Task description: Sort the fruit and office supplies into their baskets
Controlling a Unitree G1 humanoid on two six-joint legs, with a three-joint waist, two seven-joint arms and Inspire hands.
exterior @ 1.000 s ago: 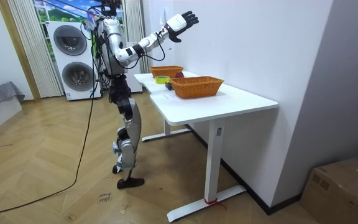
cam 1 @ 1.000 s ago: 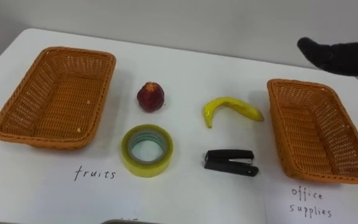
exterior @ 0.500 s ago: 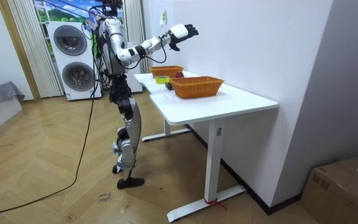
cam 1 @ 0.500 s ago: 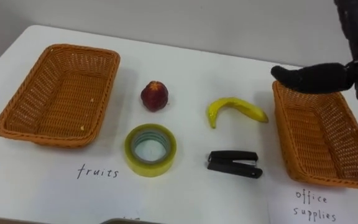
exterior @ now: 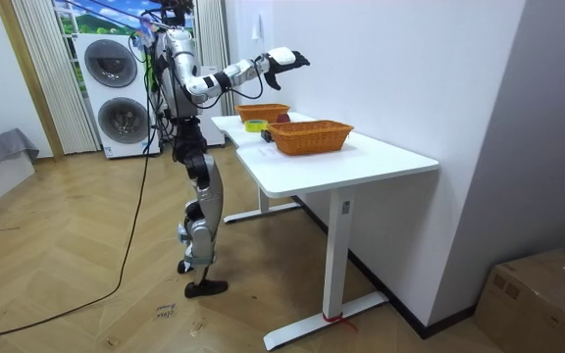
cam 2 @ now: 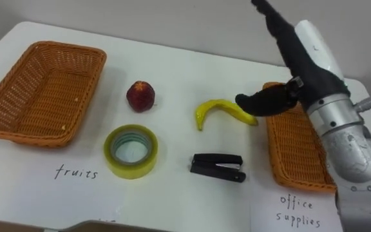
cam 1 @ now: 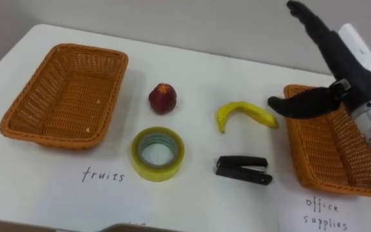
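White table [cam 1: 192, 61] | R hand [cam 1: 351, 71] open, raised near banana [cam 1: 247, 114], no contact

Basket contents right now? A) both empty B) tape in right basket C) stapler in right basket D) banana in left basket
A: the left basket and right basket hold nothing; the red fruit, banana, tape and stapler all lie on the table between them.
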